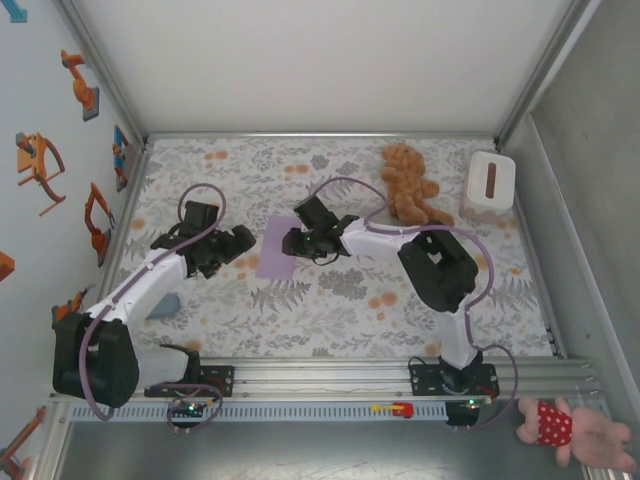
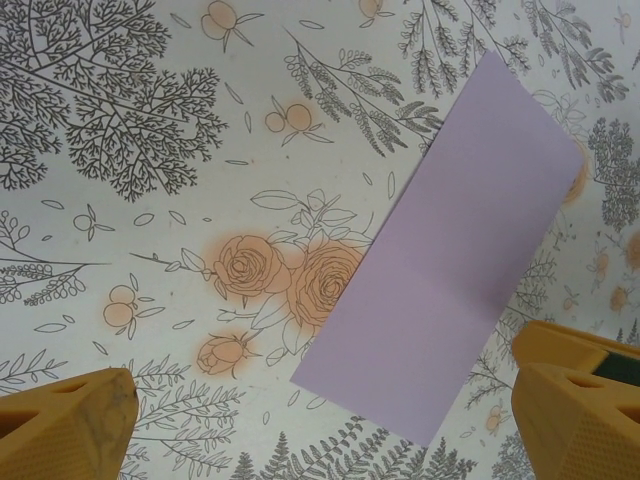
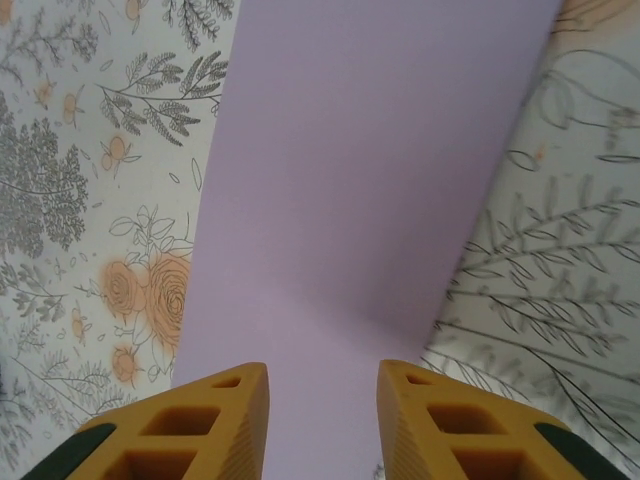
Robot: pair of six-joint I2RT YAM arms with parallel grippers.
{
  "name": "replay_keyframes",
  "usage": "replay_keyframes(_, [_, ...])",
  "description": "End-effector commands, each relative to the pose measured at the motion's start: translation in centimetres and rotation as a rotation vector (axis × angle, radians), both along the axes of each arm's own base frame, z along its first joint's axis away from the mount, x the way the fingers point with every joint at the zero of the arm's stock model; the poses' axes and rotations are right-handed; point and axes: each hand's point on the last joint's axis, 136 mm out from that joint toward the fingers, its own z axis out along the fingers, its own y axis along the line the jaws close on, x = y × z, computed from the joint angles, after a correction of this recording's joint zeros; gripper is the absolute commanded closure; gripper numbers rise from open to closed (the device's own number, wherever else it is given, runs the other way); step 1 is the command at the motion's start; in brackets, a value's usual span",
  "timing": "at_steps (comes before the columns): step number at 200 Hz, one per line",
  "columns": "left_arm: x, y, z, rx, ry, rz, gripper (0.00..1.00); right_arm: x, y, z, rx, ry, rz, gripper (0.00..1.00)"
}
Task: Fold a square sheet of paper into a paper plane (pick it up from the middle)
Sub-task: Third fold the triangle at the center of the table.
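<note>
Floral cloth (image 1: pixel 350 300), grey leaves and orange roses, covers the table under a white back wall. Left gripper (image 1: pixel 238 243) hangs with its jaws spread wide and nothing between them. Its wrist view puts a yellow finger (image 2: pixel 65 430) in each bottom corner. The lavender paper (image 2: pixel 450 260) lies flat on the cloth there, slanting up to the right, its lower corner reaching in between the two fingers and touching neither.

Right gripper (image 1: pixel 300 243) stands over the paper's other long side, jaws apart by a narrow gap. In its wrist view the fingers (image 3: pixel 215 425) frame the paper, which runs away from them up the frame. Whether the tips press on it I cannot tell.

Both wrist views give crisp edges and a plain face, detail too small from above. The top view gives the layout instead: the paper is an oblong near the table's middle, between the two grippers, with the right one covering part of its right edge.

Further out, a brown bear (image 1: pixel 408 183) lies at the far side, with a white box (image 1: pixel 488 185) just beside it, both well apart from the paper. A small blue-grey thing (image 1: pixel 165 305), too small to tell, sits by the left arm. A pink spotted toy (image 1: pixel 570 430) lies on the near ledge, right of the right arm's base
</note>
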Motion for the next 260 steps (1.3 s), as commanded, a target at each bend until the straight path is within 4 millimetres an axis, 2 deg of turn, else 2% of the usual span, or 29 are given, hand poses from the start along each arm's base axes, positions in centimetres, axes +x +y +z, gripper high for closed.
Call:
replay_keyframes(1, [-0.6, 0.0, -0.3, -0.056, 0.024, 0.002, 0.04, 0.4, 1.6, 0.3, 0.015, 0.003, 0.007, 0.68])
replay_keyframes(39, [-0.8, 0.0, -0.2, -0.065, 0.031, -0.01, 0.04, 1.0, 2.3, -1.6, -0.03, 0.023, 0.021, 0.69])
replay_keyframes(68, [-0.5, -0.6, -0.1, -0.086, 0.031, -0.036, 0.02, 0.6, 2.0, -3.1, -0.074, 0.045, 0.05, 0.69])
replay_keyframes(90, [-0.3, -1.1, -0.3, -0.118, 0.029, -0.037, 0.01, -0.3, 0.6, -4.0, -0.143, 0.05, 0.1, 0.69])
replay_keyframes(122, [0.1, -2.3, -0.2, -0.168, 0.03, -0.078, 0.01, -2.2, -3.0, -5.0, -0.245, 0.036, 0.198, 0.69])
replay_keyframes(145, [0.1, -3.3, -0.4, -0.218, 0.041, -0.105, 0.0, -2.5, -4.7, -4.2, -0.256, 0.012, 0.219, 0.69])
replay_keyframes(163, [-0.2, -4.0, -0.6, -0.27, 0.057, -0.106, 0.0, -2.2, -4.0, -2.1, -0.194, -0.018, 0.194, 0.69])
replay_keyframes(181, [-0.8, -5.0, -0.8, -0.318, 0.076, -0.123, 0.02, -1.2, -2.6, 0.9, -0.064, -0.062, 0.102, 0.69])
replay_keyframes(201, [-1.9, -5.9, -1.3, -0.319, 0.11, -0.146, 0.02, -0.1, -3.0, 2.6, 0.006, -0.085, -0.047, 0.69])
replay_keyframes(218, [-3.0, -6.5, -1.8, -0.303, 0.145, -0.167, 0.03, -0.2, -3.6, 2.1, 0.022, -0.058, -0.115, 0.71])
replay_keyframes(260, [-4.6, -7.8, -2.4, -0.297, 0.188, -0.212, 0.09, -1.3, -3.6, -0.3, 0.019, 0.028, -0.116, 0.75])
